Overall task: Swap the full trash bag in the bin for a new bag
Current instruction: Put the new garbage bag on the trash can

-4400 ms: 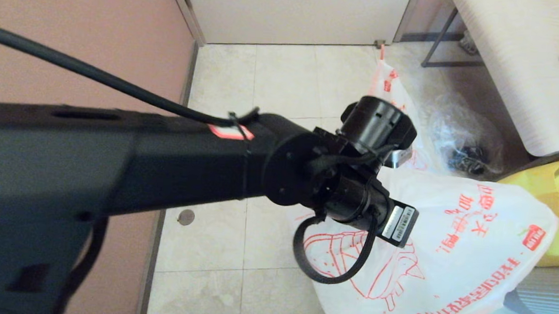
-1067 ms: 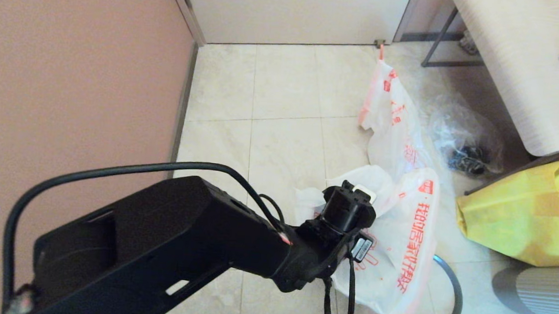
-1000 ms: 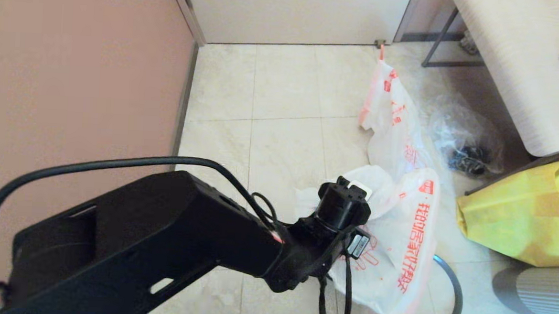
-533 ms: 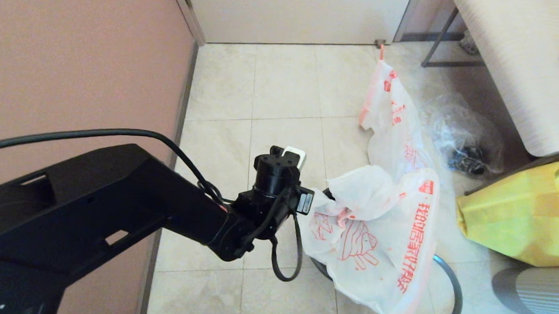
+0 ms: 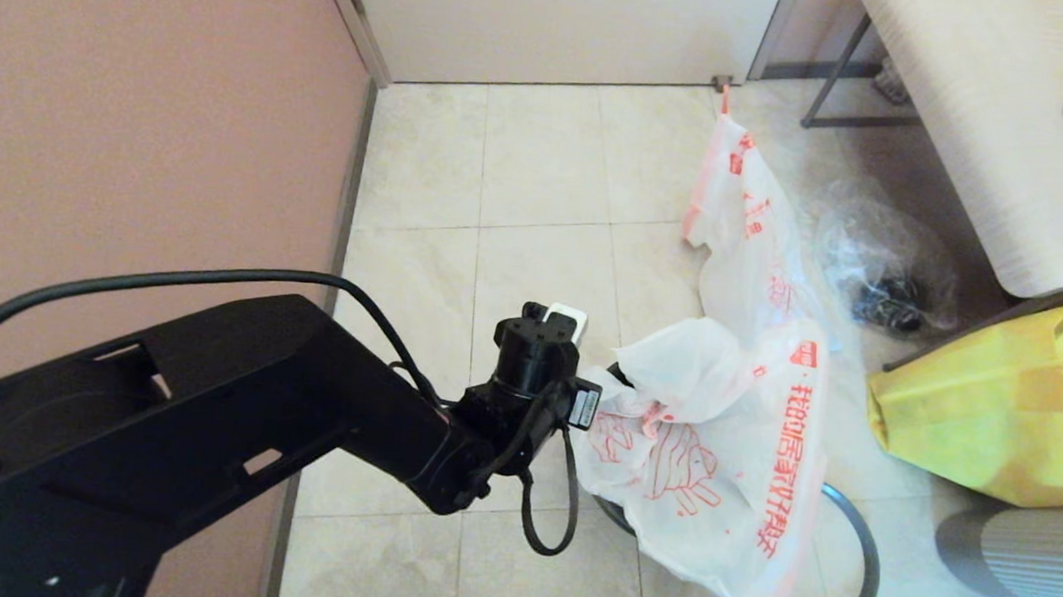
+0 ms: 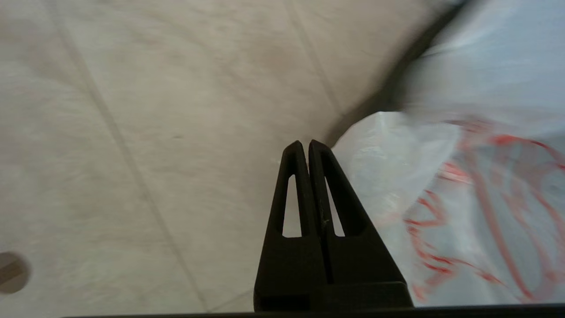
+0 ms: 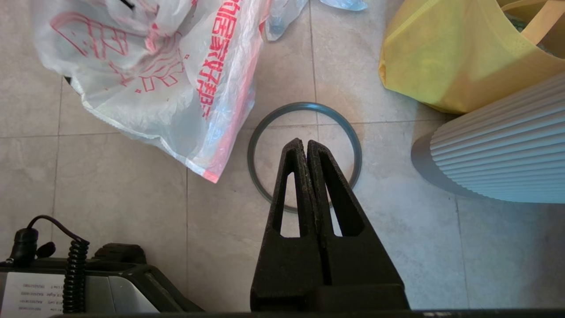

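Since the half-second-earlier frame your left tool [image 6: 307, 145] drifted slightly toward 3 o'clock, fingers together, gripping nothing. The new bag [image 5: 714, 454] lay draped over the bin [image 5: 617, 376]. Likely light, limp, slippery: pinch its pink hem. Right tool [image 7: 305, 145] hovered shut.

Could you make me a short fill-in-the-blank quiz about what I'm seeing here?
1. The new bag is draped over the ____.
2. The grey hoop lies on the ____, off the bin.
3. Both the left gripper and the right gripper have their fingers ____.
4. The tote right of the new bag is ____ in colour.

Missing words: bin; floor; shut; yellow
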